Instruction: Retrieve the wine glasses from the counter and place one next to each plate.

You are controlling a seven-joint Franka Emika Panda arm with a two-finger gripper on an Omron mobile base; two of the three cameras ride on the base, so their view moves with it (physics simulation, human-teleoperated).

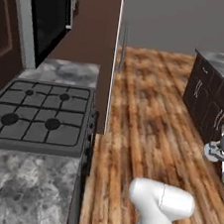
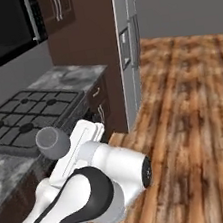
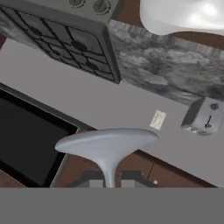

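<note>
End effector (image 3: 110, 183): fingertips drawn in tight on either side of a thin stem, so it reads as closed on one wine glass (image 3: 107, 142). The glass juts out ahead of the hand, with its broad grey round end spread across the hand view. Whether that end is the foot or the bowl, cannot tell.

Glass is in the air, off the desk (image 1: 19, 187). The arm is folded close over the base.

Step in hand, as judged: carrying this glass to a plate.
- Keep the grip steady on the stem; a thin stem can pivot between two pads.
- Move slowly and avoid sharp wrist rolls, since the hand view is already rolled against the room.
- Swing wide of the desk's front edge and the stove (image 1: 36, 111).
- Set the glass down upright just beside the plate, not on its rim, and let go only once the foot sits flat.

Beyond the glass: a toaster (image 3: 201, 116) at the desk's back edge against the wall, and a wall socket (image 3: 158, 119) near it. The stove sits in the desk, with stone on either side. A microwave (image 3: 26, 135) hangs above. Wood floor (image 1: 148, 119) runs on to a dark cabinet block (image 1: 213, 100) at the far right.

Counts:
- one glass
- one toaster
- one stove, four burners
- one socket
- one microwave
</note>
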